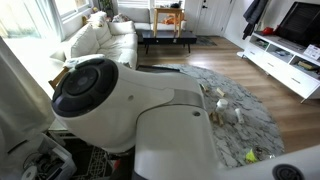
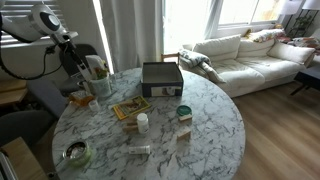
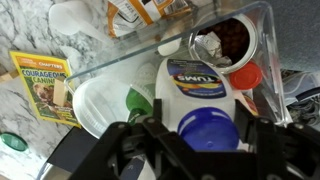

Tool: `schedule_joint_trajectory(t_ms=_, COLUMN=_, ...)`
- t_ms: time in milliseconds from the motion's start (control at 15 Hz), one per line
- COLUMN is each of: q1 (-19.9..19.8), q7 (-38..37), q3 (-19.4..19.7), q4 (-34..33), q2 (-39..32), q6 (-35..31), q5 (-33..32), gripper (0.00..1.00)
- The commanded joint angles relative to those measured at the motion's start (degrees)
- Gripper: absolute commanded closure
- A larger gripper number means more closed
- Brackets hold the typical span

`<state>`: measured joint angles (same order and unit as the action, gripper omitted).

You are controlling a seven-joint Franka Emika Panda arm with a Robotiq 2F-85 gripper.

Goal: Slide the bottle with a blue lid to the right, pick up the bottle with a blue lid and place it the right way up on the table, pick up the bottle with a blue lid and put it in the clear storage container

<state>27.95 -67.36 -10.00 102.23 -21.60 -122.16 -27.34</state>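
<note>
**Final step: bottle at the container, release to come**

Wrist view, left to right:

- 9 o'clock: a yellow book [image 3: 40, 85] lies flat on the marble surface [image 3: 20, 125], outside the container.
- The clear container [image 3: 110, 60] shows a wall running from 9 o'clock up toward 1 o'clock. It is already crowded.
- Left of centre, inside it: a white lid [image 3: 98, 105] and a green item [image 3: 138, 100], both just beside the bottle.
- Centre: the bottle [image 3: 195, 85] has a pale body with a printed label. Its blue lid [image 3: 208, 132] points toward 6 o'clock. It sits within the container walls, among the other contents.
- 6 o'clock: the claw [image 3: 205, 150] has one jaw on each side of the blue lid, set fairly wide. Whether they press on it I cannot tell.
- 3 o'clock: a red cap [image 3: 248, 75] sits close against the bottle.
- 1 o'clock: a round jar [image 3: 230, 38] with brown contents.

Judgement: this is the third step, putting the bottle away, and it is nearly done. If the bottle is gripped, the next move is to settle it, spread the jaws only slightly, and lift straight up.

Room is tight. The green item and the red cap flank the bottle, so only upward is free. In an exterior view the container [image 2: 95, 88] stands near the surface edge at about 10 o'clock. Open marble lies toward 4 o'clock.
</note>
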Motion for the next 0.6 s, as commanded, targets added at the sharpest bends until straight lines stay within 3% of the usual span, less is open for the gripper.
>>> schedule_joint_trajectory(t_ms=0, q1=1.5, q7=-5.8, q3=1.3, q4=-1.7, q2=-1.8, q6=1.8, q5=-1.8, gripper=0.58)
schedule_joint_trajectory(t_ms=533, q1=1.8, q7=-17.8, q3=2.1, q4=-2.5, q2=-3.3, q6=2.2, q5=-2.1, gripper=0.58)
